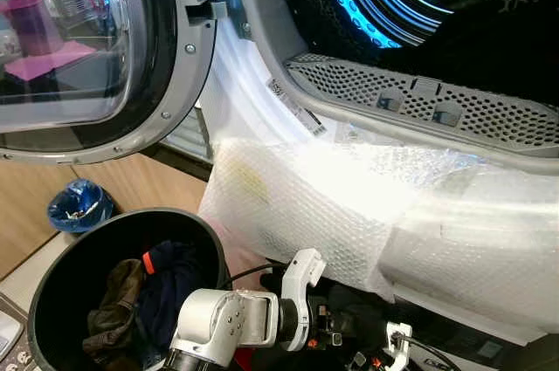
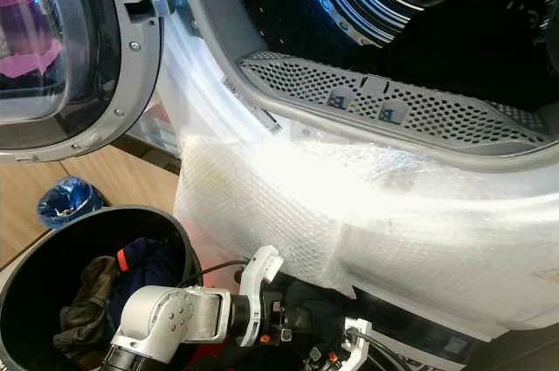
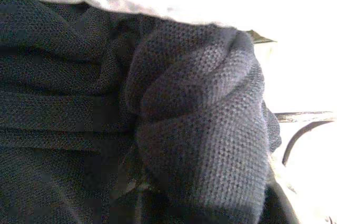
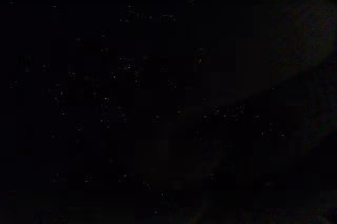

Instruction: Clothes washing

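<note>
— Clothes [image 1: 144,288] sit low in the black bin [image 1: 52,279], nearest us; the left gripper [image 1: 336,323] is buried in dark knit [image 3: 200,129], jaws hidden, so I cannot tell.

— Handling?

— Soft, light, floppy, I judge; pinch a thick fold. Beyond: the bubble-wrapped washer front [image 1: 314,205], then the open drum [image 1: 419,4].

No text can be read — the small label [image 1: 295,110] on the washer's door rim is too blurred.
</note>
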Tool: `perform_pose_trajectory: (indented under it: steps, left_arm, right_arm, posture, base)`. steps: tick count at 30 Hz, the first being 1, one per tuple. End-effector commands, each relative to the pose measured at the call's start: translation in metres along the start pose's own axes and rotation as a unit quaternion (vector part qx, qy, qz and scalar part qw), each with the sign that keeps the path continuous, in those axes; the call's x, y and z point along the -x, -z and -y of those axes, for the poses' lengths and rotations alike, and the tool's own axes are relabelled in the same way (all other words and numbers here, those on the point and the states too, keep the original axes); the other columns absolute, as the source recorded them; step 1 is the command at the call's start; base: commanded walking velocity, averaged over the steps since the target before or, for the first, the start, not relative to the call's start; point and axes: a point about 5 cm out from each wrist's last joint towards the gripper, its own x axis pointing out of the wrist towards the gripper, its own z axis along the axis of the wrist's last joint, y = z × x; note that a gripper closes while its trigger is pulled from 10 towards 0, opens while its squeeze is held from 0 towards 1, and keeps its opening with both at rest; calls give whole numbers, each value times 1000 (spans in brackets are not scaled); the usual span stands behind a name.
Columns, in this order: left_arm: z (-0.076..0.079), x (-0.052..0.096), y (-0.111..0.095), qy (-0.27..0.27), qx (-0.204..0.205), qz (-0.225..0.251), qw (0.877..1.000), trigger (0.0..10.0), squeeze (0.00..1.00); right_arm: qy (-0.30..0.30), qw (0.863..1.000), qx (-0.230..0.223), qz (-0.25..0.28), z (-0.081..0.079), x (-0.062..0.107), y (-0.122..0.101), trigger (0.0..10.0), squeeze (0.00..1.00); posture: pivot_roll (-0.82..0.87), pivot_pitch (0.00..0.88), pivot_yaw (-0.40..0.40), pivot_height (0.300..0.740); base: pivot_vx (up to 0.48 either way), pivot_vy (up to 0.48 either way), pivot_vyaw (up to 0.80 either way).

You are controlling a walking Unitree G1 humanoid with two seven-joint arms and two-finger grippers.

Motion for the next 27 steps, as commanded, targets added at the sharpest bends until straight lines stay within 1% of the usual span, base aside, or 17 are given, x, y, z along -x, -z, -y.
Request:
perform_pose_trajectory:
  steps: [1,6,8,9,10,11,14,15,20,27]
  left_arm:
    - [32,-15,8,111,16,-27,993,0,0]
    - [32,-14,7,108,9,-26,994,0,0]
    - [32,-14,7,106,-1,-23,994,0,0]
    - [31,-14,6,102,-7,-19,995,8588,0]
    - [31,-14,6,98,-11,-16,995,8588,0]
    - [30,-13,4,94,-21,-11,995,10000,0]
    - [30,-9,1,100,-33,-4,994,10000,0]
    - [30,-8,1,101,-34,-4,994,10000,1000]
    - [29,-1,-1,96,-40,0,995,10000,1000]
    - [21,16,0,73,-20,5,997,10000,1000]
  right_arm:
    - [9,1000,7,28,0,-6,-14,0,0]
    - [6,1000,7,27,0,-7,-14,0,0]
    - [5,1000,7,27,0,-7,-14,0,0]
    - [5,1000,7,27,0,-7,-14,0,0]
    - [4,1000,7,27,0,-7,-14,0,0]
    - [3,1000,7,26,-1,-7,-14,0,0]
    - [1,1000,7,26,-1,-7,-13,0,0]
    - [1,1000,7,26,-1,-7,-13,0,0]
    - [0,1000,8,25,-1,-7,-13,0,0]
    - [-1,1000,16,5,0,-2,-11,0,0]
  posture:
    - [40,93,50,740]
    - [40,92,50,740]
    - [40,92,50,740]
    - [40,92,50,740]
    - [40,92,50,740]
    - [40,92,50,740]
    - [40,93,53,740]
    - [41,93,51,740]
    - [40,93,52,740]
    - [50,97,54,740]
  base:
    - [0,0,0]
    - [0,0,0]
    - [0,0,0]
    - [0,0,0]
    - [0,0,0]
    - [0,0,0]
    - [0,0,0]
    - [0,0,0]
    - [0,0,0]
    - [0,0,0]
